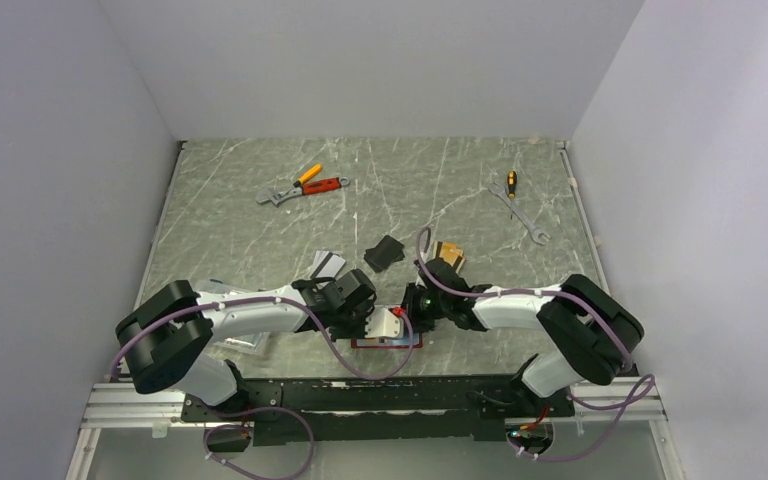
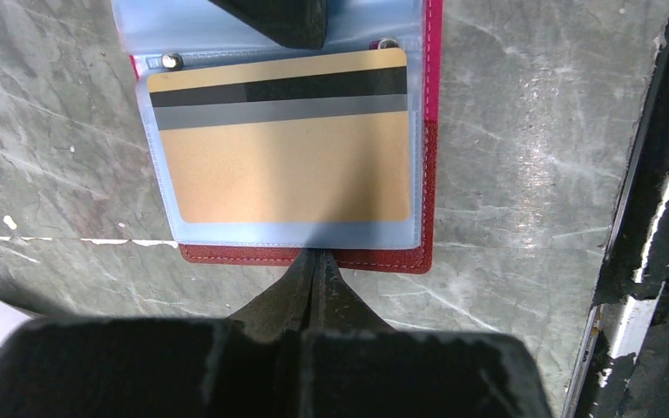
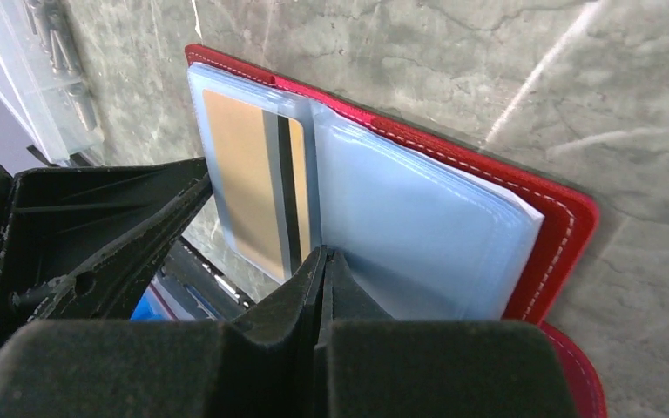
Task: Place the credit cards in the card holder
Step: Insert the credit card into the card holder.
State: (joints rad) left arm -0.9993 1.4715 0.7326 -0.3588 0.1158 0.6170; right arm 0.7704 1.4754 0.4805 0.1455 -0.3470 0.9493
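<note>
The red card holder (image 1: 388, 341) lies open at the near table edge between my two grippers. In the left wrist view an orange-gold credit card (image 2: 283, 139) with a dark stripe sits inside its bluish sleeve (image 2: 287, 233). My left gripper (image 2: 318, 257) is shut, its tips at the near edge of that sleeve. My right gripper (image 3: 324, 257) is shut, its tips resting on the sleeves near the fold of the card holder (image 3: 549, 218). A silver-white card (image 1: 328, 264) and another orange-gold card (image 1: 450, 255) lie further back on the table.
A black flat rectangle (image 1: 385, 252) lies behind the holder. A clear plastic box (image 3: 26, 70) stands to the left. Wrenches (image 1: 300, 187) and a screwdriver (image 1: 511, 183) lie far back. The black base rail (image 2: 653, 200) runs along the near edge.
</note>
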